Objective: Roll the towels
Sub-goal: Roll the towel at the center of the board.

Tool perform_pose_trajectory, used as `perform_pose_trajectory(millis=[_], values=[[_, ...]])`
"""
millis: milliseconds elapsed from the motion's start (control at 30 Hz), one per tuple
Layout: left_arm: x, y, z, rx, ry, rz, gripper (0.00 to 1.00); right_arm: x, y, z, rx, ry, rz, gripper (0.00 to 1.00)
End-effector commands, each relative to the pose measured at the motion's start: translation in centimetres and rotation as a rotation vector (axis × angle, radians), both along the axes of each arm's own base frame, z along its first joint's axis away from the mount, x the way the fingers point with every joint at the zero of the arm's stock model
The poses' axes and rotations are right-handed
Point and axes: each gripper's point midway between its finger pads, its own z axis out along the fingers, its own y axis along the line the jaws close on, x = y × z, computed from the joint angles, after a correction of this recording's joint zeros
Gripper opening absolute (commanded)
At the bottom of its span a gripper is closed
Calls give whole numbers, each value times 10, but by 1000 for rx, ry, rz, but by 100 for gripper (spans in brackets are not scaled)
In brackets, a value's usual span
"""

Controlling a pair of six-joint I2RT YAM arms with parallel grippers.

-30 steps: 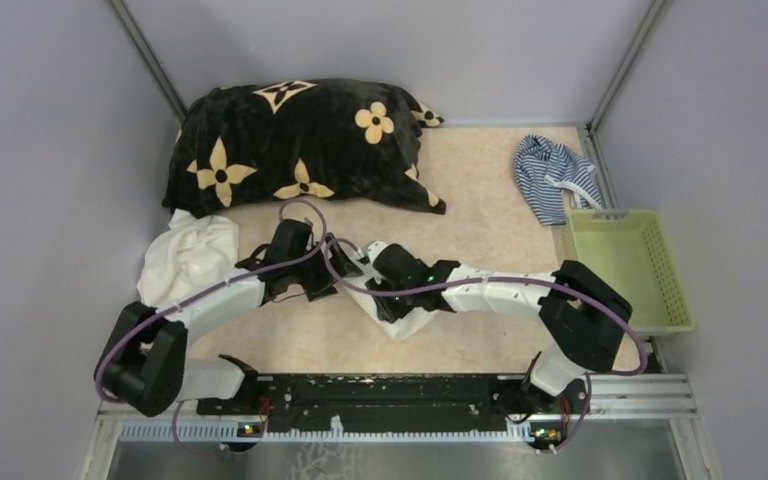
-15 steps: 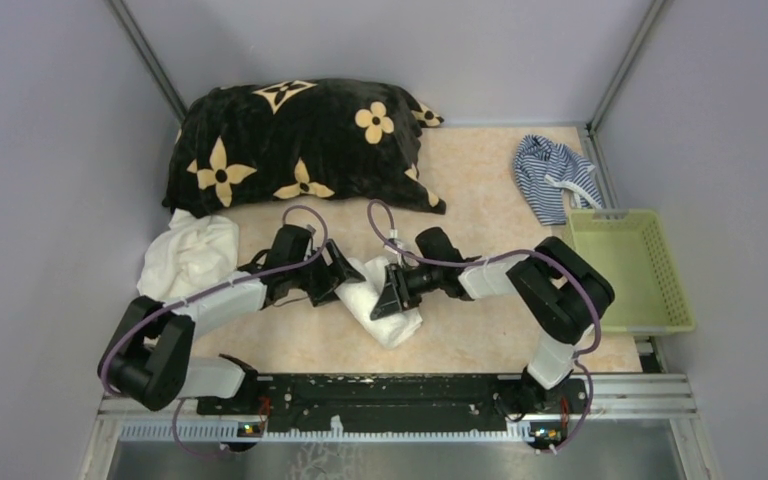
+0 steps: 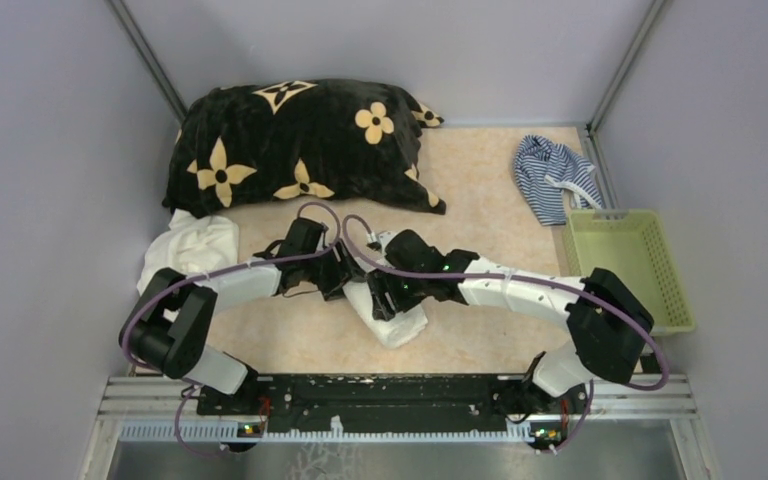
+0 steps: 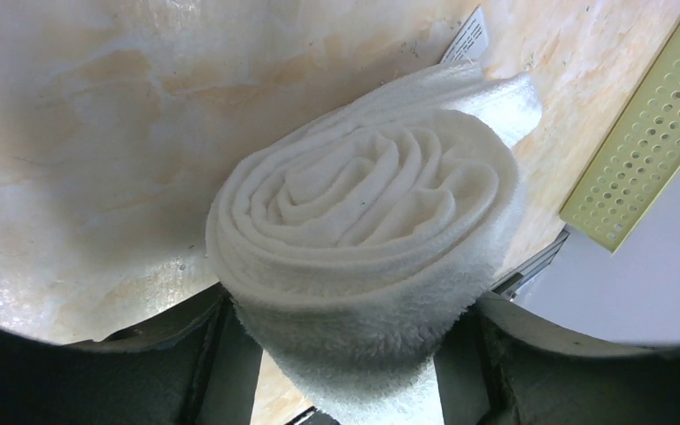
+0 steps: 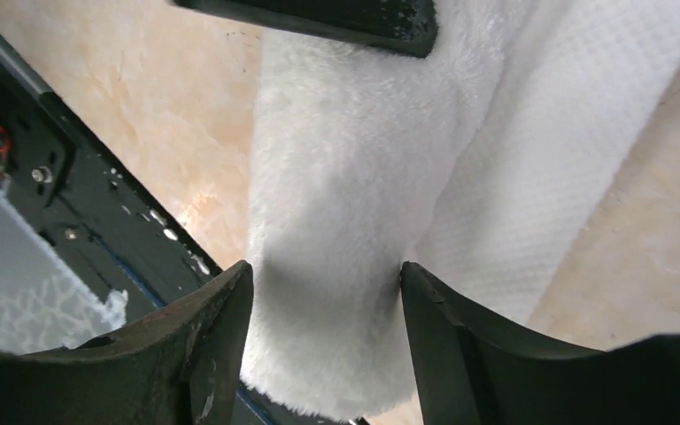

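Note:
A white towel (image 3: 397, 322) lies rolled up at the table's middle, slanting toward the near edge. The left wrist view shows its spiral end (image 4: 363, 212). My left gripper (image 3: 348, 282) (image 4: 350, 305) is shut on that far end, both fingers pressed into the pile. My right gripper (image 3: 388, 300) (image 5: 326, 270) straddles the roll (image 5: 328, 221) a little nearer, open, a finger lying against each side. A flat tail of the towel (image 5: 513, 168) spreads beside the roll. A second towel (image 3: 188, 255) sits crumpled at the left, away from both grippers.
A black flowered pillow (image 3: 300, 140) fills the back left. A blue-and-white striped garment (image 3: 552, 175) lies at the back right. Below it stands a green basket (image 3: 628, 270) (image 4: 646, 150). The black base rail (image 3: 390, 390) (image 5: 97, 221) runs along the near edge.
My right arm swung off to the right, then came back over the roll with its jaws wider. My left gripper slid right onto the roll's end and closed in on it.

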Motion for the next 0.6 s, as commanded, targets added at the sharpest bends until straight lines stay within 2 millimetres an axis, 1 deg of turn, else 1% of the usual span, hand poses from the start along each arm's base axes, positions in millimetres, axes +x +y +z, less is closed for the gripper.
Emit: perform_pose_trajectory(millis=[0,100,233,267,300,400,467,567], values=[[-20,36,-46,230,93,18,67,17,-25,36,-260,-281,-55,62],[-20,36,-46,241,94,14,67,15,-17,45,-354,-376,-44,64],[-20,35,-46,263,87,3,68,9,-1,41,-461,-435,-34,64],[-19,35,-45,268,84,1,68,6,2,35,-492,-440,-25,64],[-19,34,-45,272,81,-2,69,3,2,25,-538,-439,-19,64],[-19,34,-43,279,74,-4,70,-8,0,6,-617,-420,-4,64],[-18,33,-42,279,69,-5,71,-15,-5,-8,-663,-396,-2,64],[-17,31,-40,274,64,-8,73,-25,-20,-29,-729,-339,-23,59]])
